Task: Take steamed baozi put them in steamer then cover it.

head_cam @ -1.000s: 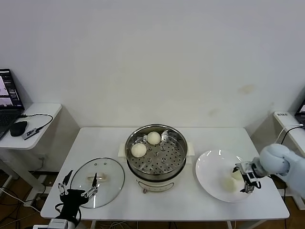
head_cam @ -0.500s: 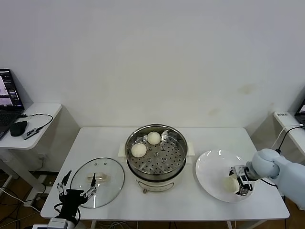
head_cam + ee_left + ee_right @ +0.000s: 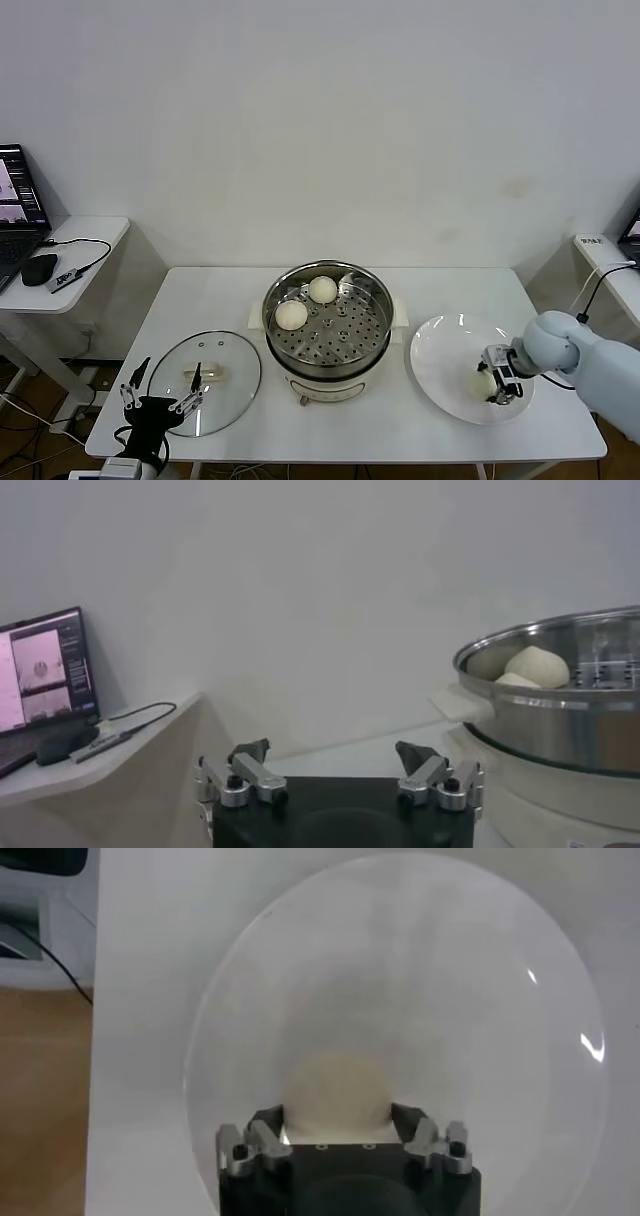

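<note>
Two cream-white baozi [image 3: 291,314] [image 3: 322,289] lie on the perforated tray of the steel steamer [image 3: 372,348] at the table's middle; they also show in the left wrist view [image 3: 537,665]. A third baozi [image 3: 482,382] rests on the flat white plate [image 3: 440,350] at the right. My right gripper [image 3: 497,385] is low over the plate, its fingers against both sides of that baozi [image 3: 335,1088]. The glass cover [image 3: 225,350] lies flat on the table left of the steamer. My left gripper [image 3: 160,385] is open and empty at the cover's near edge.
A side table at the far left holds a laptop [image 3: 18,200], a mouse [image 3: 40,268] and a cable. Another small table [image 3: 600,250] stands at the right edge. The steamer's wall [image 3: 560,715] is some way off to the right of my left gripper [image 3: 333,752].
My right gripper has slid left across the plate and now has the baozi between its fingers. The left arm, cover and steamer have not moved.
</note>
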`<state>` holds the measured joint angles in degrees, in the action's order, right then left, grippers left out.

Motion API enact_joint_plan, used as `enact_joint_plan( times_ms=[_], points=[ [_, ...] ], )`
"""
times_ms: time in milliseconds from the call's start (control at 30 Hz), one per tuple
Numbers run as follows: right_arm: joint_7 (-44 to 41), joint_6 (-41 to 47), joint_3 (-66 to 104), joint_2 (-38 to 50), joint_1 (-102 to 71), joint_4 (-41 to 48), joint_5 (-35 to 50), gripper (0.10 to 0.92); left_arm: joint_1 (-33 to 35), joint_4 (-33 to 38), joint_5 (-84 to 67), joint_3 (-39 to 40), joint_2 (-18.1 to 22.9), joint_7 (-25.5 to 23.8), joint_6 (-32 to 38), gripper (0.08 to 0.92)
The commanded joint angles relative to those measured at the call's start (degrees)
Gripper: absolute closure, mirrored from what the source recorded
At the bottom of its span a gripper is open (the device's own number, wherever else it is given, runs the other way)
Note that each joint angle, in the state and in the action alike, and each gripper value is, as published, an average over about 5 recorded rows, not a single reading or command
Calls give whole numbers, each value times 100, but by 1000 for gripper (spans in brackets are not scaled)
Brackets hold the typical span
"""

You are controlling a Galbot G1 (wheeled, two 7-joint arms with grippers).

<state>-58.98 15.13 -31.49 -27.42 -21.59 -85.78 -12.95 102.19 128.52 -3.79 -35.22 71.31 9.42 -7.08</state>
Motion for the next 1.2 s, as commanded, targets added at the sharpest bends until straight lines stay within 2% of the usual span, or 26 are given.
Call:
enact_joint_plan(
  times_ms=[33,667,967,1200],
  points=[
    [-176,12,-93,43,359,7,83,383,-18,10,4,10,-8,-1,-2,177],
    [-531,194,-1296,248,3277,-439,1208,389,-105,69,-18,77,-69,5,-5,177],
    [-418,291,-2508,-658,5077,-434,1865,389,-115,88,-10,70,-104,6,-12,177],
    [-280,417,-3061,-1661,5606,-517,2171,389,-113,77,-26,5,-90,8,-13,177]
  ],
)
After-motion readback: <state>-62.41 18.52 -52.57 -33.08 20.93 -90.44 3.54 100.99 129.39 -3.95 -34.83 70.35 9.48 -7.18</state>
